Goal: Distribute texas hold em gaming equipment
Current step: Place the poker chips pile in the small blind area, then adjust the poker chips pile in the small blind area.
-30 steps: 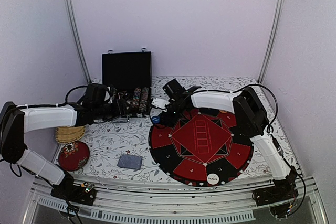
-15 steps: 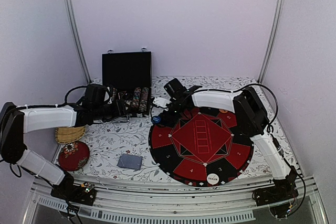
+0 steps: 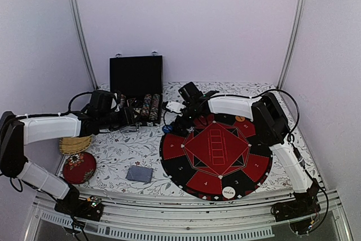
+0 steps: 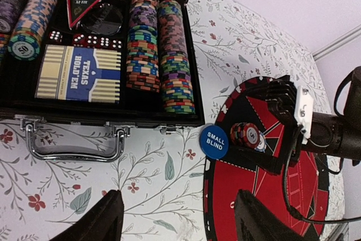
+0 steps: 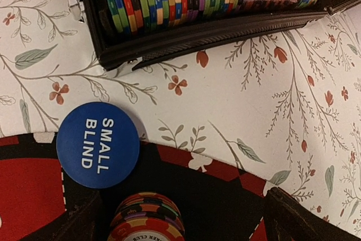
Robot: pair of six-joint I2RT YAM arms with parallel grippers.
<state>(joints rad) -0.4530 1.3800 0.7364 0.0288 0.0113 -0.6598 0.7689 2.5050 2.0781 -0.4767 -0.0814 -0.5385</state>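
Toward the lower left of the top view, grey-backed cards (image 3: 139, 174) are seen lying flat on the flowered bench (image 3: 118, 150), well apart from the mat (image 3: 180, 167). In the right wrist view, a blue button (image 5: 97, 144) printed SMALL BLIND in white is laid flat, partly on the bench cloth and partly over the mat's rim. Just beside it, on the mat's black border, a short stack of striped chips (image 5: 146, 218) is stood, topped by a reddish chip. An orange button (image 3: 241, 119) is placed at the mat's upper edge and a white DEALER button (image 3: 228, 192) at its lower edge.

The black case (image 4: 192, 55) is held open at the upper left of the left wrist view. From left to right it is filled with two chip rows (image 4: 28, 15), a blue card box (image 4: 79, 74) marked TEXAS HOLD EM below some dice (image 4: 93, 40), then two multicoloured rows (image 4: 161, 55).

The left pincer (image 4: 180, 221) is partly open with nothing held, over the bench below the case's handle (image 4: 73, 142). The right pincer (image 5: 186, 221) is spread wide; the stack is flanked by its fingers, nearer the lower-left one, and contact cannot be told.
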